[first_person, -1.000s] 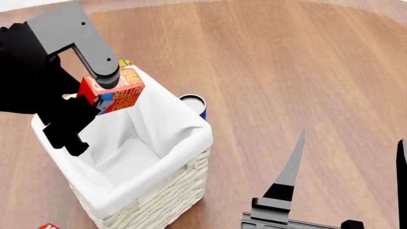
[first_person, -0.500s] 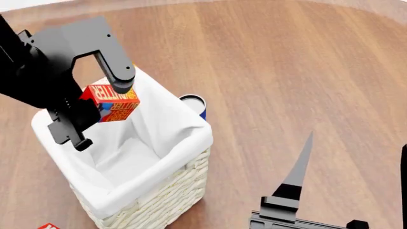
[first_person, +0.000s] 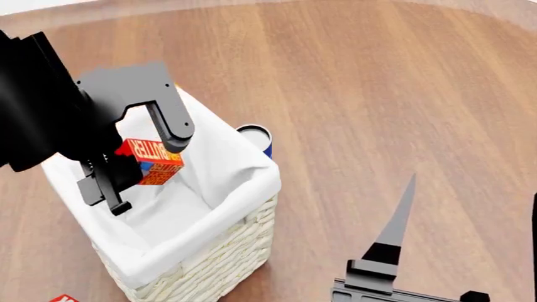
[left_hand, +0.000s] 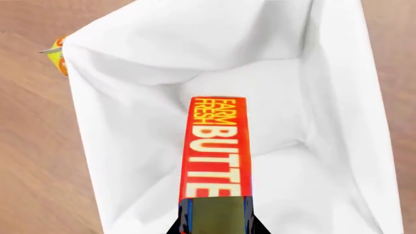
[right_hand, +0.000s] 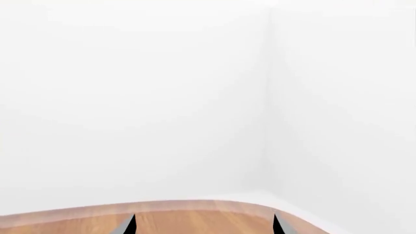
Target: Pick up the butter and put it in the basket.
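Butter (first_person: 151,162) is being lowered — the left pincer (first_person: 138,160), pinching it, has come down from rim height a second ago to inside the basket (first_person: 220,248), box hanging over the white liner (left_hand: 130,146). Release looks next. Right pincer (first_person: 470,245) idles spread over the surface (first_person: 378,94).

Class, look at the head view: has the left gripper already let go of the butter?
No. The left gripper is clamped on the butter, holding it over the open basket.
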Robot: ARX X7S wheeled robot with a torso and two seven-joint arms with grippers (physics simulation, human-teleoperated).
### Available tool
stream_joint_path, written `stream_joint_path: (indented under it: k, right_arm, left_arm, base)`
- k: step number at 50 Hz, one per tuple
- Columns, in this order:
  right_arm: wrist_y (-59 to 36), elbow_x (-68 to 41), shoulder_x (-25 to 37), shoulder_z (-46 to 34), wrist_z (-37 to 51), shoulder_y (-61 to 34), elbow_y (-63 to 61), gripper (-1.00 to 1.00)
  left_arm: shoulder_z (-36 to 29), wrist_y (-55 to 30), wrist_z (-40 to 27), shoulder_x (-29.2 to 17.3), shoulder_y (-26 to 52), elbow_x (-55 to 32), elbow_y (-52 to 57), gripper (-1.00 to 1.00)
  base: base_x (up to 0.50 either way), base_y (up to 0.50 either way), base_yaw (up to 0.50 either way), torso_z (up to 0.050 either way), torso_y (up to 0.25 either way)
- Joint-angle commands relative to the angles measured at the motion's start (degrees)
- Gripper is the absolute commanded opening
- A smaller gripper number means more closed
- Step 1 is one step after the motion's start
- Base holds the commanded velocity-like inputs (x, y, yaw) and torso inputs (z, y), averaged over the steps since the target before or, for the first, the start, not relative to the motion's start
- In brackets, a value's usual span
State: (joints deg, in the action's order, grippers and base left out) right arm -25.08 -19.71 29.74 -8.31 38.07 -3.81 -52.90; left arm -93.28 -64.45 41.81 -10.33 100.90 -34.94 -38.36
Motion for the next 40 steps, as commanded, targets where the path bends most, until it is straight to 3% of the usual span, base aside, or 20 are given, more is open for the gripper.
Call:
stream_joint_path:
  k: [1,12,14,40]
  right_arm:
    - [0.17,-0.35,0.33,0.35,0.33,0.23,-0.66,1.0]
    - [-0.89,-0.71,0.8,0.54,1.02,-0.12,-1.72,1.0]
    - [-0.78,-0.54,0.78,0.22,0.97,-0.18,-1.44,1.0]
    - [-0.75,-1.31,1.63,1.2,1.81,0.24,-2.13,1.0]
  left_arm:
    - [-0.96,4.07,0.42,3.28,-2.35,2.59,-6.87,-1.0]
    - [-1.45,10.82,1.17,7.51,-5.04,5.16,-18.64,-1.0]
    - [-1.52,14.15,0.94,9.9,-5.79,6.51,-25.02,-1.0]
    - [5.5,13.85,-0.73,10.31,-10.14,14.05,-25.68,-1.0]
  base:
    - [0.0,0.0,0.0,0.0,0.0]
    - [0.0,0.0,0.0,0.001,0.001]
    - [0.0,0.0,0.0,0.0,0.0]
    - [0.0,0.0,0.0,0.0,0.001]
